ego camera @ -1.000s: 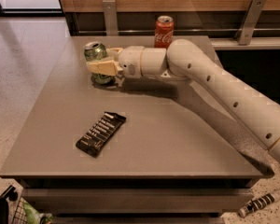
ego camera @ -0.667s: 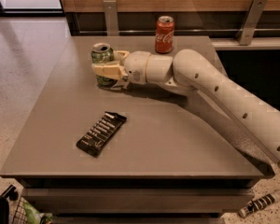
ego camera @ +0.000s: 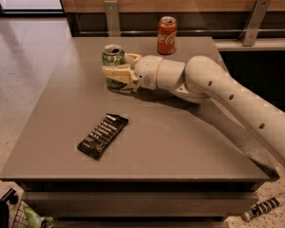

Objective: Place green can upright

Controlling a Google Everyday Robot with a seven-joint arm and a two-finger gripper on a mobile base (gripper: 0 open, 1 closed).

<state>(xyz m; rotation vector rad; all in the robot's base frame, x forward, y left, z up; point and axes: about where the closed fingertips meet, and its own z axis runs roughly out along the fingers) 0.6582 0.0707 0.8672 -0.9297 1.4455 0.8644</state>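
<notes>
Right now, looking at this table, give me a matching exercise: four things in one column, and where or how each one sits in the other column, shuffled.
Column one:
1. green can
2. red can
3. dark snack bar
4. gripper

Column two:
A. lying flat, front left of the table
B. left of middle, toward the back, fingers opening round a can
C. upright, between the fingers
D. standing free at the back edge

Pairs: 1-C, 2-D, 3-A, 4-B.
</notes>
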